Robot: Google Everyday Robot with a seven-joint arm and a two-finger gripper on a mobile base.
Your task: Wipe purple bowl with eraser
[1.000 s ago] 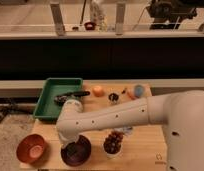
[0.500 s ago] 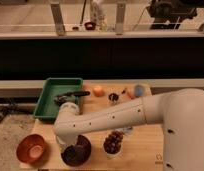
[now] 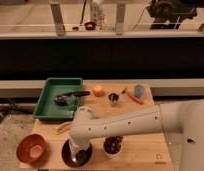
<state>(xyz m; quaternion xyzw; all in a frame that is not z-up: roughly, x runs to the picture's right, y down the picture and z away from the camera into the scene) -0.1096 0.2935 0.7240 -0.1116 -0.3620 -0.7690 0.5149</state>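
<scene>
So the arm comes in from the right and bends down over the front of the desk (image 3: 145, 152); the gripper (image 3: 81, 156) sits right inside the purple bowl (image 3: 69, 156) near the front edge, which makes sense if it's pressing the eraser (image 3: 83, 158) against the glossy inside to wipe it; honestly the eraser is just a dark blob down there, and I can't tell if the fingers are clamped or loose since the wrist hides them; orange-brown bowl (image 3: 32, 148) sits just to the left, the small white bowl of grapes (image 3: 113, 146) just to the right, so not much room to swing; green tray (image 3: 45, 100) further back is out of the way.
</scene>
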